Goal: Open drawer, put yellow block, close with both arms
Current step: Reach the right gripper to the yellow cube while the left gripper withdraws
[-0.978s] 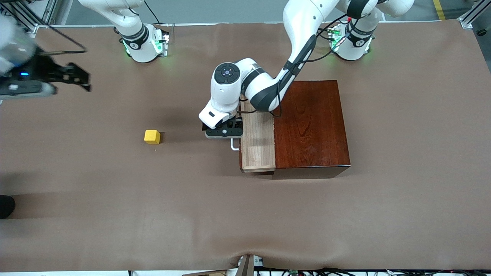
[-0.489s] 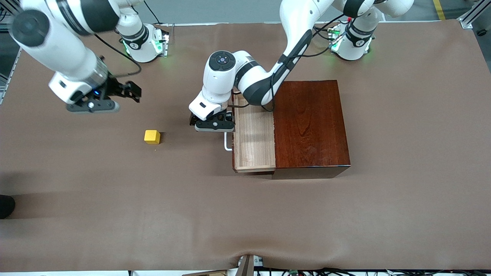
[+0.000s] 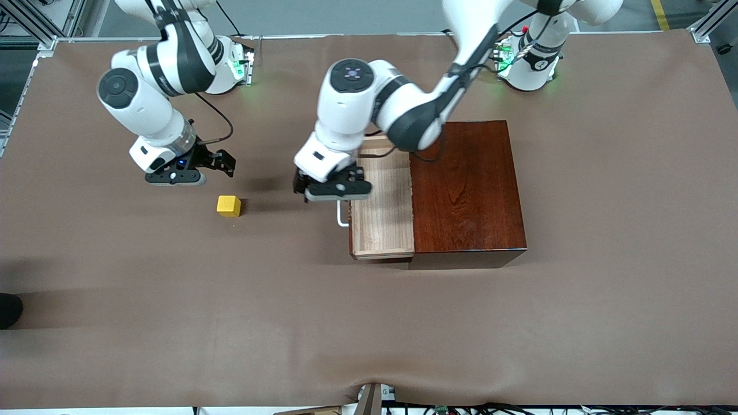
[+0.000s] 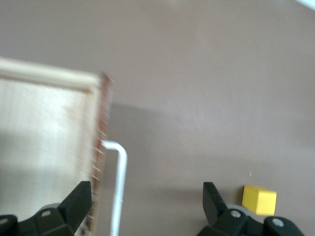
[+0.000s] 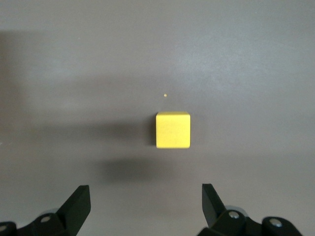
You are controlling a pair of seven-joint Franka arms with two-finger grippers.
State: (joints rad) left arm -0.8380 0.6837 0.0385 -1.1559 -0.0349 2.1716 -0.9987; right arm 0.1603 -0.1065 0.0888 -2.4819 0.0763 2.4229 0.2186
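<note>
The drawer (image 3: 381, 213), a pale light-wood tray with a dark reddish-brown front and a white U-shaped bar handle (image 3: 342, 217), stands pulled well out of the glossy dark mahogany box (image 3: 466, 187) toward the right arm's end of the table, its tray bare inside. The small bright yellow cube block (image 3: 229, 206) rests flat on the brown table, well apart from the drawer's handle, toward the right arm's end of the table.
</note>
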